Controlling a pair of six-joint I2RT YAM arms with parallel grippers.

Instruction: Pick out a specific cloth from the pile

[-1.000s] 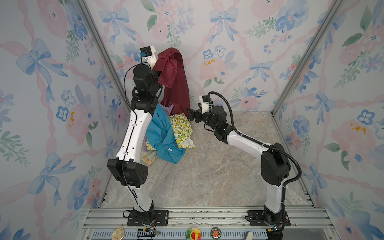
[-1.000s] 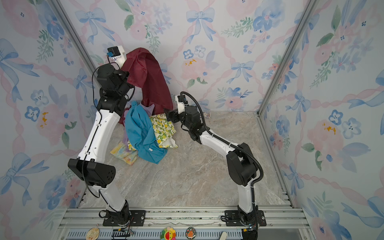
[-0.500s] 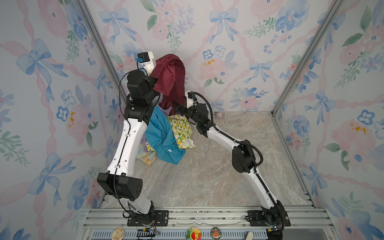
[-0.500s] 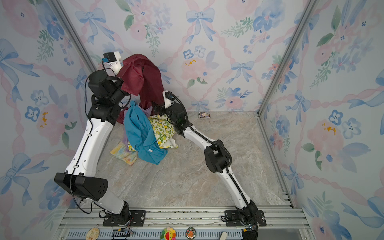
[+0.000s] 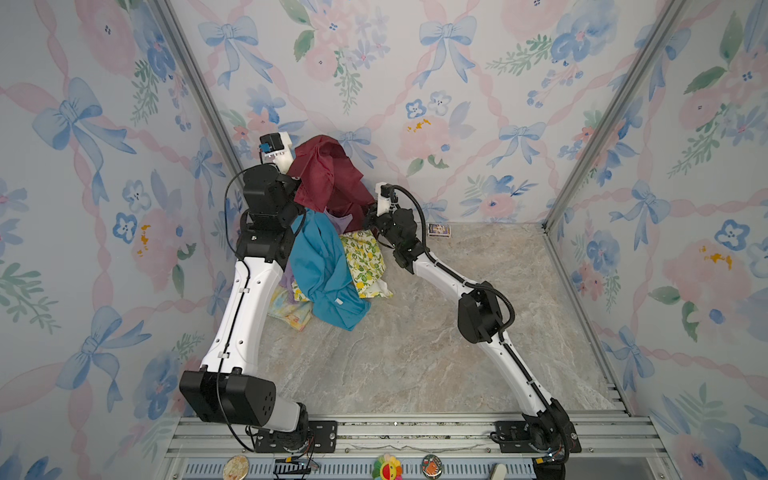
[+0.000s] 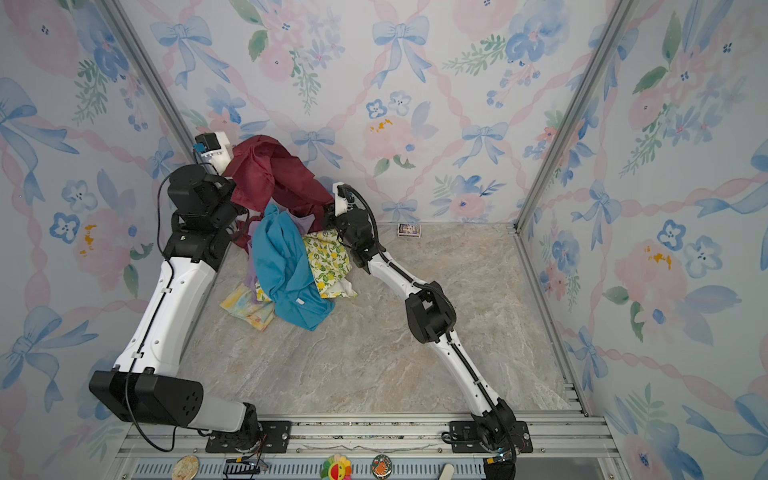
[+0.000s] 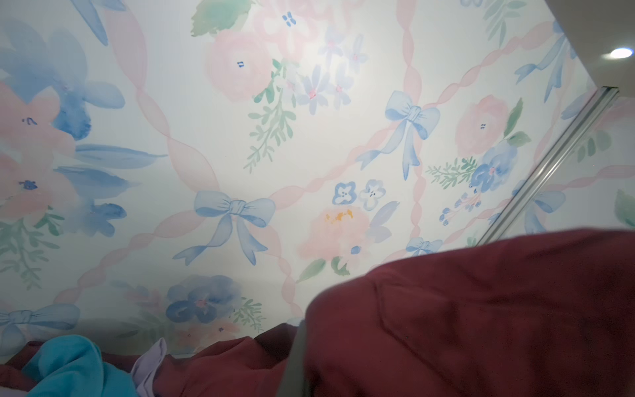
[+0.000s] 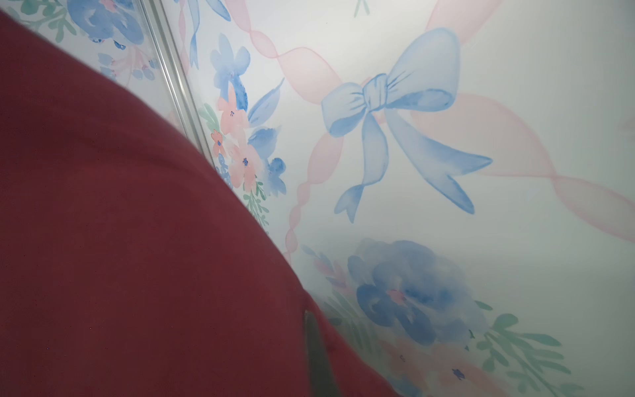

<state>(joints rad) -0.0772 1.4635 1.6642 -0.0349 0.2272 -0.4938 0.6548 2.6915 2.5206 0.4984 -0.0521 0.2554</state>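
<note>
Partly done: left gripper [image 5: 291, 164] clamped on maroon cloth [image 5: 328, 178], raised near back wall above pile [image 5: 324, 266]; right gripper [image 5: 371, 214] closed, seemingly pinching its lower end. Remaining: pull cloth clear of pile.

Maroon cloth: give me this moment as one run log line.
cloth: raised above pile, lower end not yet clear | left gripper: shut on cloth top | right gripper: shut on cloth lower edge

The maroon cloth [image 5: 328, 178] is seen as smooth fabric with a faint sheen; the floor [image 5: 415, 353] is finished like matt veined stone; the corner post [image 5: 604, 124] is brushed metal.
</note>
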